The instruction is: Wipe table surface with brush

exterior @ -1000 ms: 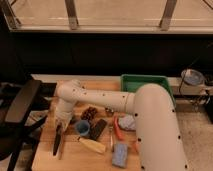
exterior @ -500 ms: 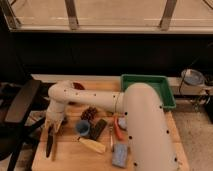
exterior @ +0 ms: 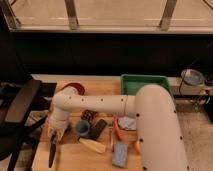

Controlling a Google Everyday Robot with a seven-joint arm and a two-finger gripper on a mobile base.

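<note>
The table surface (exterior: pixel 75 159) is a light-wood top with plank grain. The brush (exterior: pixel 52 152) is a long, slender black stick near the table's front left edge, pointing toward the front. My gripper (exterior: pixel 56 134) is at the brush's upper end and shut on it. The white arm (exterior: pixel 100 103) reaches leftward across the table, then bends down to the gripper. The brush's lower end lies at or just above the wood; I cannot tell whether it touches.
Green tray (exterior: pixel 145 82) at back right. A dark rectangular block (exterior: pixel 98 129), blue cup (exterior: pixel 82 128), yellow object (exterior: pixel 93 145), red-orange handled tool (exterior: pixel 117 131) and blue sponge (exterior: pixel 120 155) lie mid-table. Dark red bowl (exterior: pixel 76 87) behind. Black chair (exterior: pixel 20 105) at left.
My gripper has carried the brush leftward and toward the front left edge of the table. The other objects have not moved.
</note>
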